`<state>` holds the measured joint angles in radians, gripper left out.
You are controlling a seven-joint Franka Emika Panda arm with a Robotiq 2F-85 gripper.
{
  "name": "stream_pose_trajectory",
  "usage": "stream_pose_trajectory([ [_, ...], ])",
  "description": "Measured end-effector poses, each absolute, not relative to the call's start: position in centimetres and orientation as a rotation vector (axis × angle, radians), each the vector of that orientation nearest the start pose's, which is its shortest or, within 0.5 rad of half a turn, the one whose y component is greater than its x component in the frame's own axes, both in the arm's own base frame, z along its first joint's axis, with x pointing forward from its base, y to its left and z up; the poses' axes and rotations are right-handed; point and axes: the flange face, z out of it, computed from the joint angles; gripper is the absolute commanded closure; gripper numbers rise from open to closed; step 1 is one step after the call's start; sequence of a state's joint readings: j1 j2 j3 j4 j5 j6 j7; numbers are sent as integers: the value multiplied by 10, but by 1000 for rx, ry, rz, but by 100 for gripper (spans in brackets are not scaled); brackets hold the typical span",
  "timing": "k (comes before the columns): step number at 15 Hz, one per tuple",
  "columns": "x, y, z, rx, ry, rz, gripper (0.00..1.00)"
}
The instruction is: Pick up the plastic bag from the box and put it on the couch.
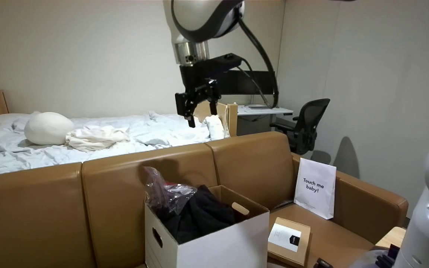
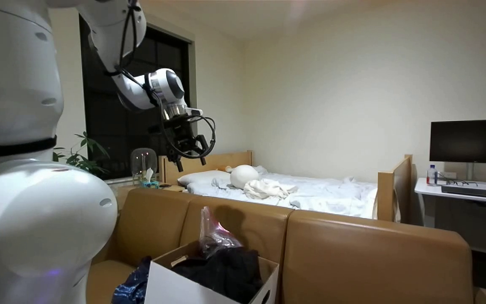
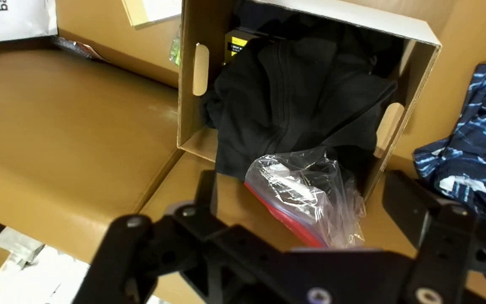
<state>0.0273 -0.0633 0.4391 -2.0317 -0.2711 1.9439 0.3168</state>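
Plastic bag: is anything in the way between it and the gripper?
Nothing visible. The wrist view shows nothing lying on the plastic bag; in both exterior views the open gripper hangs higher than it.

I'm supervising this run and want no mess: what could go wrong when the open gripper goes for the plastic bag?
The gripper might pinch the black cloth along with the plastic bag, which appears to lie partly over it.
The bag's thin, loose film could slip out of the grasp.
The bag sits at the edge of the box, near the couch backrest, so a descent slightly off could bump either.
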Motion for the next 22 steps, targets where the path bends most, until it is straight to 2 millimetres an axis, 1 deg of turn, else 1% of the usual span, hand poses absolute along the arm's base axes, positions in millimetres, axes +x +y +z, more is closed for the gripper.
stream_pose_trajectory([
  [1,497,236,460,-3403,-479,-84,0],
  [3,520,255,426,-3439,-533,2,0],
  [5,542,273,391,-3477,-518,47,0],
  [6,553,279,380,-3499,-479,40,0],
  [7,560,283,376,-3513,-452,28,0],
  [8,565,285,377,-3519,-438,18,0],
  [11,570,284,385,-3522,-416,1,0],
  [12,571,284,384,-3524,-428,3,0],
  [14,578,291,372,-3513,-484,6,0],
  [16,593,304,347,-3463,-525,-79,0],
  [18,606,316,313,-3404,-573,-185,0],
  [20,613,327,276,-3346,-624,-284,0],
  [22,616,336,240,-3305,-634,-360,0],
])
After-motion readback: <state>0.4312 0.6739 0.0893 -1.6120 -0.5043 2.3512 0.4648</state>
